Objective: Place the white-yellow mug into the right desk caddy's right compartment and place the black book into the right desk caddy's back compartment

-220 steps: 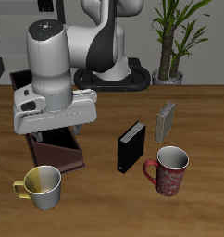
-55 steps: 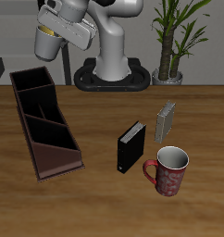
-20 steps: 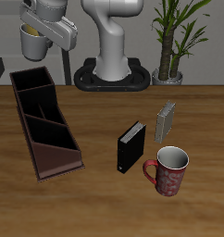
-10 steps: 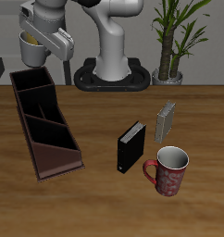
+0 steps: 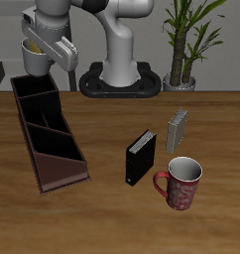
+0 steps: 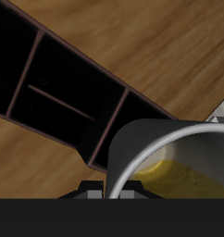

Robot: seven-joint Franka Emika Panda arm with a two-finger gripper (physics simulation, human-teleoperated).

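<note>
The gripper (image 5: 35, 55) grips the white-yellow mug (image 5: 35, 57) – yellow inside – above the right desk caddy (image 5: 49, 132), whose cells hold nothing.

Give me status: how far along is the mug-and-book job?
Nothing placed yet. In hand: the tool holds the white-yellow mug in the air above the far end of the right desk caddy. Left: lower it into the right compartment, then move the black book, standing on the table.

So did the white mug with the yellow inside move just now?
Yes. The white mug with the yellow inside, held by the tool, came lower toward the dark maroon caddy's back end.
</note>
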